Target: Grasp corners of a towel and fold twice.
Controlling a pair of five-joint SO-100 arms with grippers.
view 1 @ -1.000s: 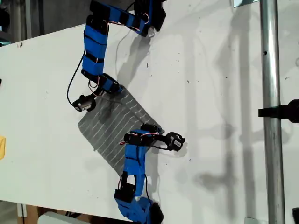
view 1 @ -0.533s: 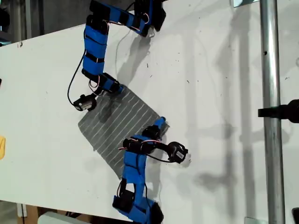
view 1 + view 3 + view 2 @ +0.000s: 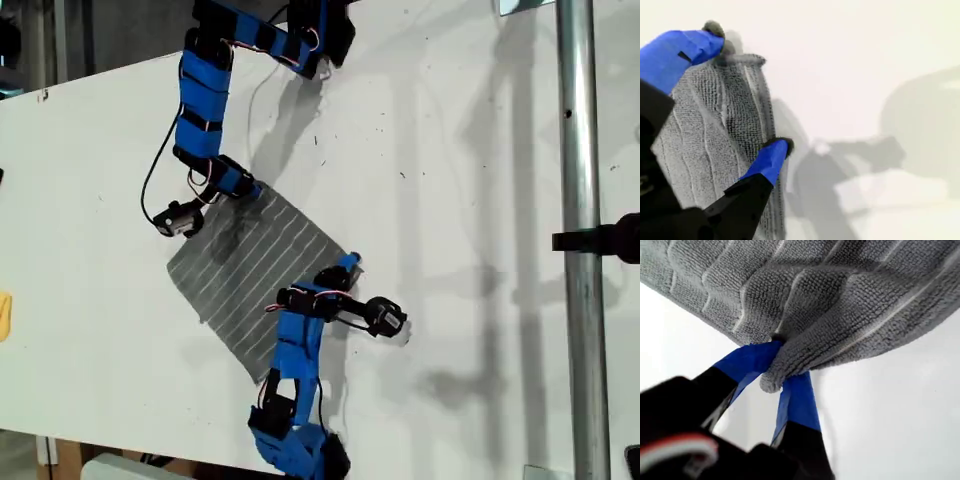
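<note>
— While my first gripper [image 3: 782,362] has its jaws clamped on the corner [image 3: 771,382] at the exterior view's left, what about the right?
— My second gripper [image 3: 747,90] straddles the towel's [image 3: 255,265] right corner [image 3: 352,262], jaws open, flat on the desk [image 3: 480,200]. No fold yet, I judge. Next: close, then lift both together.

My first gripper [image 3: 777,367] pinched shut, second gripper [image 3: 747,92] apparently spread

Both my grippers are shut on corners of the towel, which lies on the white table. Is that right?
Only partly. My first gripper is shut on a corner of the towel. My second gripper is open, its jaws straddling the towel's edge, as the second wrist view shows. The towel does lie on the white table.
</note>
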